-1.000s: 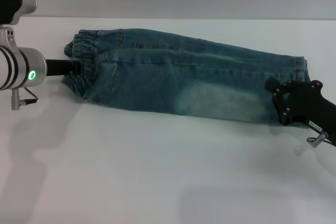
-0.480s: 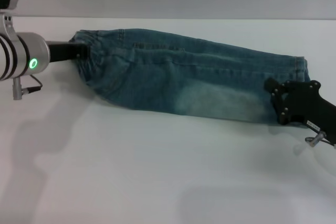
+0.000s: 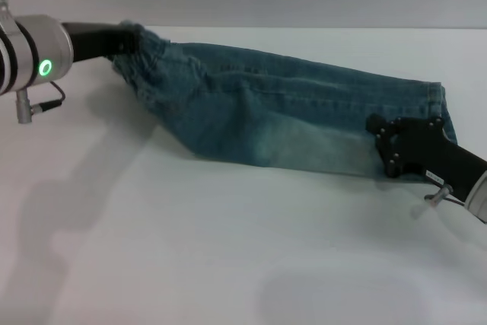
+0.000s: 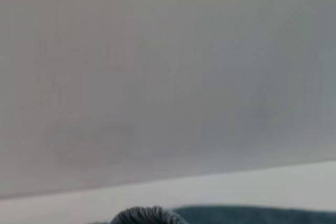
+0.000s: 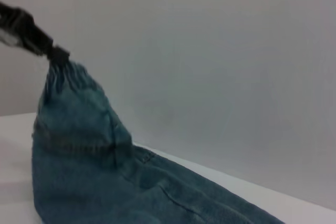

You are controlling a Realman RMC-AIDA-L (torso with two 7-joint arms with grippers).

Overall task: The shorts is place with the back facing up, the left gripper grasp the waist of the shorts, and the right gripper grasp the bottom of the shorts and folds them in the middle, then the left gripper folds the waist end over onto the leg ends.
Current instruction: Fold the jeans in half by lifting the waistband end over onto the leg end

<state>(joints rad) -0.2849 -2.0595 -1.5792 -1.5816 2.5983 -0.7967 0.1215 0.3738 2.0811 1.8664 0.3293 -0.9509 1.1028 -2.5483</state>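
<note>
The blue denim shorts [image 3: 289, 112], folded lengthwise into a long strip, lie across the white table [image 3: 190, 249]. My left gripper [image 3: 129, 36] at the far left is shut on the gathered waist [image 3: 148, 55] and holds it raised off the table. The right wrist view shows the left gripper [image 5: 52, 53] pinching the waist [image 5: 65, 77], with the shorts [image 5: 105, 166] hanging down from it in a slope. A puckered bit of the waist [image 4: 142, 216] shows in the left wrist view. My right gripper [image 3: 384, 146] rests over the near corner of the leg ends [image 3: 437, 104] at the right.
The table's far edge [image 3: 304, 28] meets a plain grey wall just behind the shorts. Bare white tabletop stretches in front of the shorts toward me. A thin cable [image 3: 46, 104] hangs under the left wrist.
My left gripper has risen and moved back with the waist, pulling that end off the table. My right gripper has shifted slightly left over the leg ends.
</note>
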